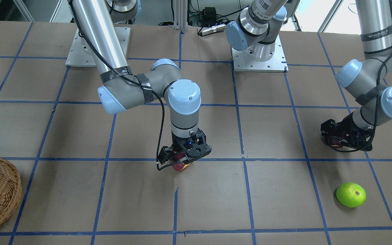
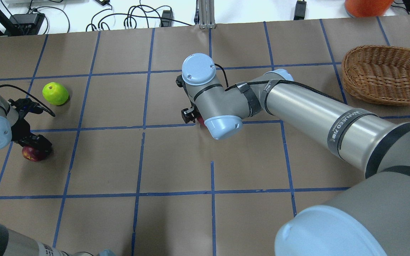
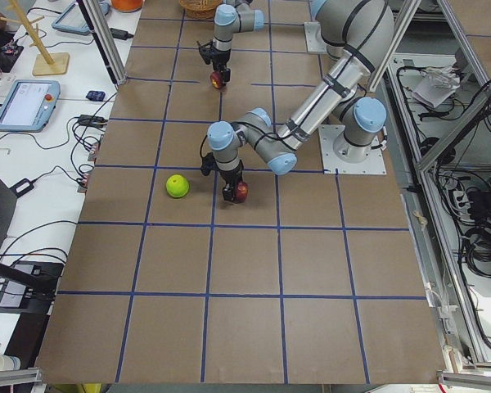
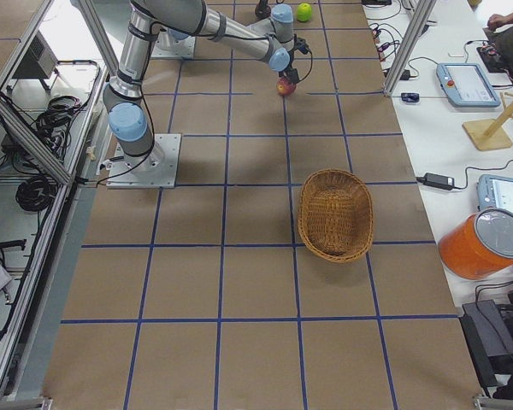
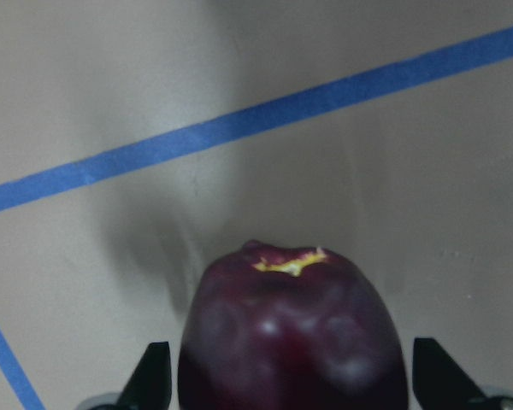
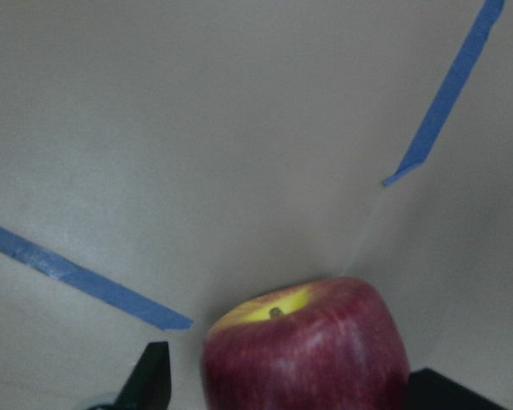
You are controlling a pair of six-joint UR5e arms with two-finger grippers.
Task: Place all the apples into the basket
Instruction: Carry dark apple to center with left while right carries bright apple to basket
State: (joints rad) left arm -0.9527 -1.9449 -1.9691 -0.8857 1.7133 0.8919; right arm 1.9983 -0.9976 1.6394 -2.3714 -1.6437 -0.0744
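Note:
The dark maroon apple [image 5: 292,342] sits on the brown paper between the fingers [image 5: 156,376] of my left gripper [image 1: 333,143], which is open with a thin gap on each side. My right gripper [image 1: 181,161] is open around the red apple [image 6: 306,346] with the yellow patch, near the table's middle, and a gap shows beside its one finger [image 6: 154,376]. Beyond the left gripper the green apple [image 2: 55,94] lies alone. The wicker basket [image 2: 383,74] stands at the far right of the overhead view and holds nothing.
Blue tape lines divide the brown paper on the table [image 2: 176,160] into squares. Both arm bases [image 1: 259,58] stand at the robot's edge. In the right side view an orange container [image 4: 487,243], tablets and cables lie on the bench beyond the basket.

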